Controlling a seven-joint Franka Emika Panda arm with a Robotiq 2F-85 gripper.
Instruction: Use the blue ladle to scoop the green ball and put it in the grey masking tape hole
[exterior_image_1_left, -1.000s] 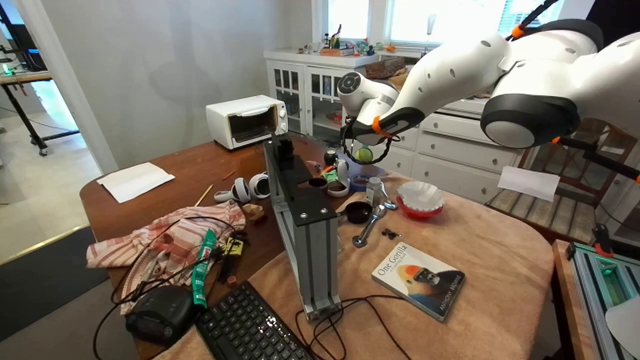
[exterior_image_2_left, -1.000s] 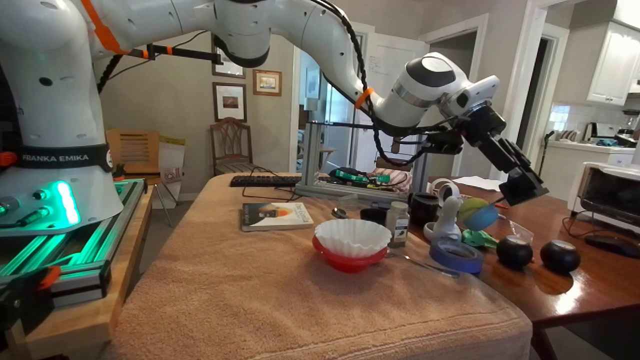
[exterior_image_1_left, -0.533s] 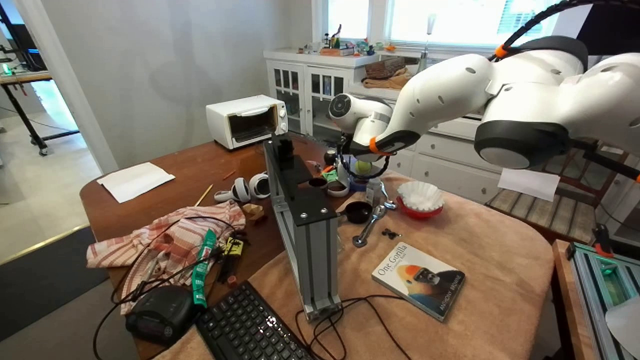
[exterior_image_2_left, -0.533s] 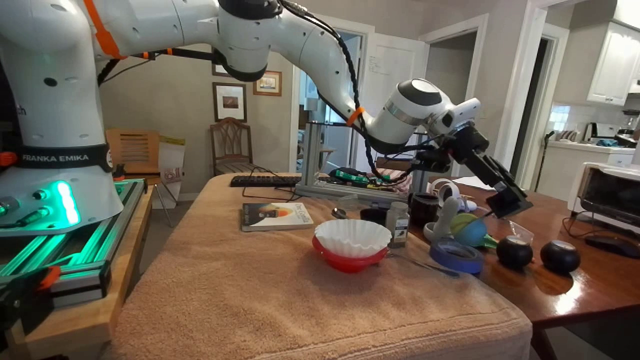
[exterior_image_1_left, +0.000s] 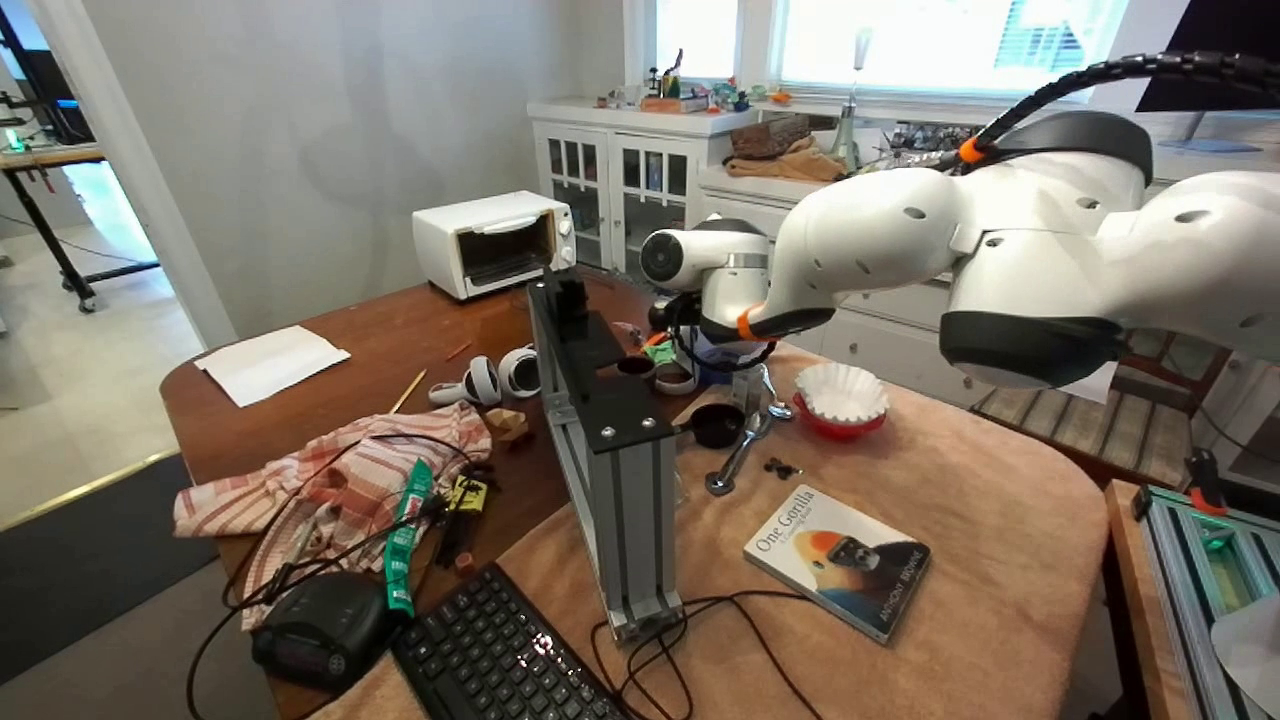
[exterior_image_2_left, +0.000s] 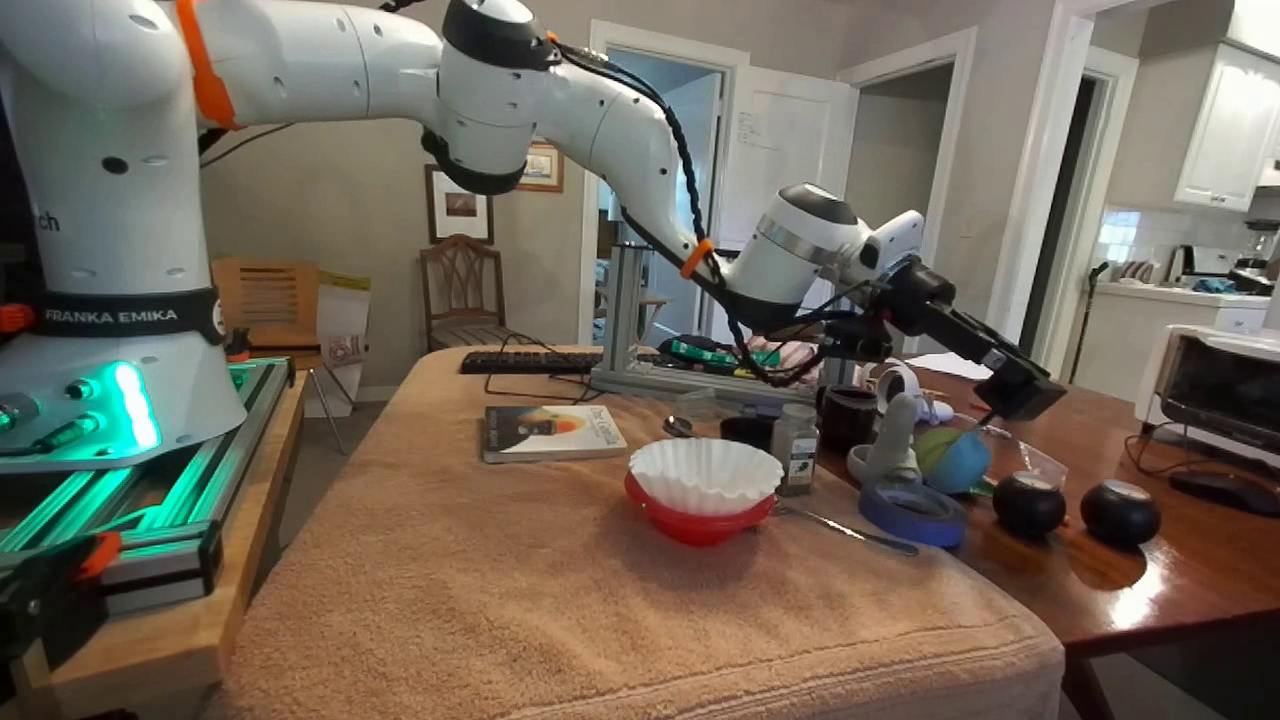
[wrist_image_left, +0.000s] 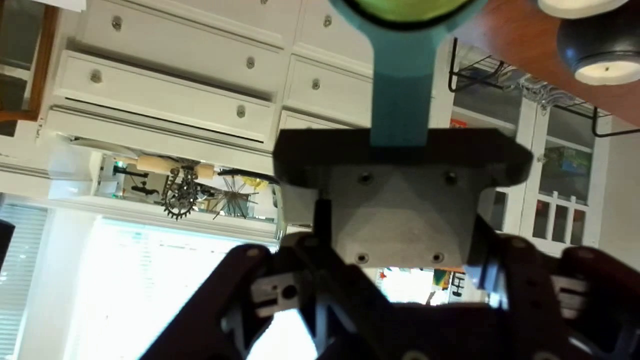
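Evidently the gripper (wrist_image_left: 401, 149) pinches the blue ladle (wrist_image_left: 403, 82) by its handle; the green ball (wrist_image_left: 410, 7) sits in the tilted cup, near the tape roll (exterior_image_2_left: 912, 522). Centre the cup low over the hole before tipping.

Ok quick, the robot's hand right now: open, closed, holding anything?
Hand: partly open, holding the ladle with the ball in it.

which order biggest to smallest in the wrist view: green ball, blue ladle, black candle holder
By visible area:
1. blue ladle
2. black candle holder
3. green ball
The frame cuts off all three; whole sizes unsure.
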